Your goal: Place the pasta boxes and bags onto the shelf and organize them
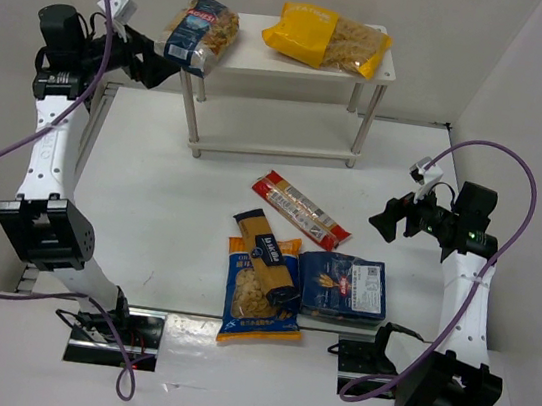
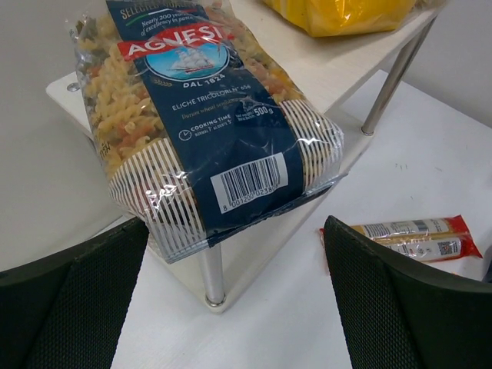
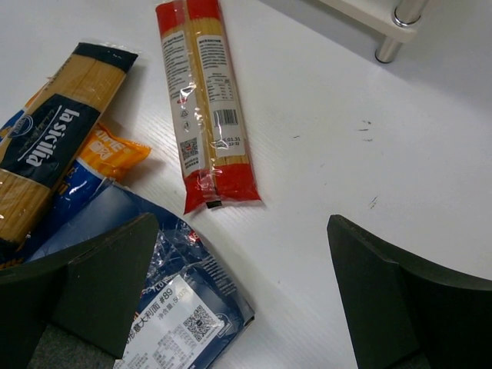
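Observation:
The white shelf [image 1: 253, 53] stands at the back of the table. A clear bag with a dark blue label [image 1: 202, 32] lies on its top board's left corner, overhanging the edge, and the big yellow bag [image 1: 325, 37] lies to its right. My left gripper [image 1: 165, 59] is open just off the clear bag [image 2: 200, 115], holding nothing. On the table lie the long red-clear packet [image 1: 302, 210], the long yellow box [image 1: 266, 253] across the blue-orange bag [image 1: 257, 302], and the flat dark blue pack [image 1: 342, 286]. My right gripper [image 1: 389, 223] hovers open over bare table.
The shelf's lower board [image 1: 279, 149] carries nothing. White walls close in the table at the back and both sides. The red-clear packet [image 3: 204, 100] lies apart from the other packs, with bare table between it and the shelf foot [image 3: 392, 38].

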Motion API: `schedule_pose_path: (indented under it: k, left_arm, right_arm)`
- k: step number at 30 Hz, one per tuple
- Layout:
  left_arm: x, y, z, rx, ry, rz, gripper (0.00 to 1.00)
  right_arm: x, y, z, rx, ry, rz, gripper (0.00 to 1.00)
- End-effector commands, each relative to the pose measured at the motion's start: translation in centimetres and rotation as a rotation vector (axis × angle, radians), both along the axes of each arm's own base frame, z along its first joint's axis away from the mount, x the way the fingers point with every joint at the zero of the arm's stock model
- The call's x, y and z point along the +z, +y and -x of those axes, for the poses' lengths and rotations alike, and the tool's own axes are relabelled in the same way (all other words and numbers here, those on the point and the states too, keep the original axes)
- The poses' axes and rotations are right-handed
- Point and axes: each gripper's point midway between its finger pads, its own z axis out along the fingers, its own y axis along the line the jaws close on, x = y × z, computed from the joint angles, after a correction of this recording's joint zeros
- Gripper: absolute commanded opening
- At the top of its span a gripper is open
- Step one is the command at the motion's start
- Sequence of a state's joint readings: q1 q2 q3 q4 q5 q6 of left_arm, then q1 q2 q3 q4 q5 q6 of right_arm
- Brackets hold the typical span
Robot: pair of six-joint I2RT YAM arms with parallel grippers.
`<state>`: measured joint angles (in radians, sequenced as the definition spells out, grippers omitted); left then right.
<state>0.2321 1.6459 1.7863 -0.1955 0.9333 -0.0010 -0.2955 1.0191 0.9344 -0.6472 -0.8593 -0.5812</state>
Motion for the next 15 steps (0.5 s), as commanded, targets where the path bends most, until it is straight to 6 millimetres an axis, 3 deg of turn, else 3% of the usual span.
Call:
schedule_pose_path:
  k: [1,11,15]
  left_arm:
    - [1.7,-0.9,0.3,-0.047,-0.062,-0.027,1.0]
    - [0.8,-1.9,-0.2,-0.098,-0.03,-0.02,1.0]
    - [0.3,-3.6,-0.2,-0.144,-0.007,-0.018,1.0]
  right_arm:
    - [0.3,-0.2,-0.3,-0.004,-0.022,0.001,1.0]
    - [0.5,-0.2,-0.2,-0.004,-0.03,0.004,1.0]
    - [0.5,-0.2,-0.2,-0.004,-0.03,0.004,1.0]
